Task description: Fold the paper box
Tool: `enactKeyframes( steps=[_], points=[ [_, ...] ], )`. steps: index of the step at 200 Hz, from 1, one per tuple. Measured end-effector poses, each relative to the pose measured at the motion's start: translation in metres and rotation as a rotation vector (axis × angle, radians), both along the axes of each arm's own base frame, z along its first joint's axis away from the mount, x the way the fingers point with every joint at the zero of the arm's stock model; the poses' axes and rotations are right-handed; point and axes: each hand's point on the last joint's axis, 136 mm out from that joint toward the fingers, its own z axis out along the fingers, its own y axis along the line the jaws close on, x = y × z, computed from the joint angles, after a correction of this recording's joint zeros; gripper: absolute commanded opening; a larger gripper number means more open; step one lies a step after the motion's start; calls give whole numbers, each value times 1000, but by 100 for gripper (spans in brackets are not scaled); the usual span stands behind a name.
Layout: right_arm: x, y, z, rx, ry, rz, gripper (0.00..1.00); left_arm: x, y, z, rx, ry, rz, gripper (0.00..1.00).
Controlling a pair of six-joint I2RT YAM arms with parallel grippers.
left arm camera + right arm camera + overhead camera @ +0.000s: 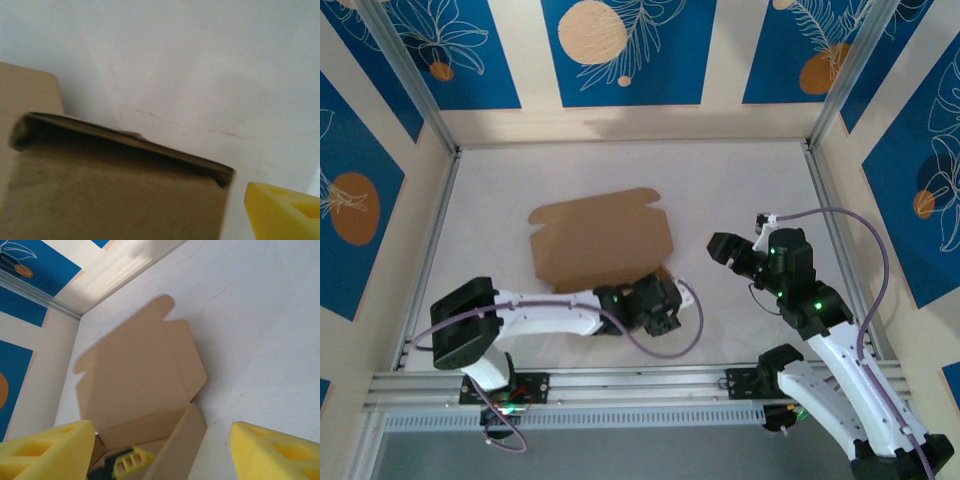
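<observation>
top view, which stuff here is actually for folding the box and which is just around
For the job: paper box, left fingers, right fingers.
Just around: purple cables, blue patterned walls, metal rail.

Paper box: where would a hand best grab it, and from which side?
Probably its raised side wall at the near right corner, pinched over the top edge from the right. Other walls of the paper box also stand up, leaving more to pinch.
</observation>
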Motion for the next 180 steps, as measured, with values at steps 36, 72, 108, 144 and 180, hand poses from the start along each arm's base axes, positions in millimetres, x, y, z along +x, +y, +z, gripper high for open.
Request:
enactKeyframes(
  steps=[36,72,108,144,180],
  points=[
    [-1,6,-4,-29,2,38,72,-2,11,-10,26,-141,-18,81],
    [4,19,-10,-57,50,101,72,-7,-1,-12,-21,-201,-65,81],
    [6,33,-22,-74,102,162,73,-3,-8,-29,-39,-199,-76,89],
    [8,39,-25,-98,124,185,75,8,-13,-40,-64,-185,-63,100],
    [15,44,-28,-111,153,197,76,13,-14,-52,-74,-128,-62,100]
  ],
)
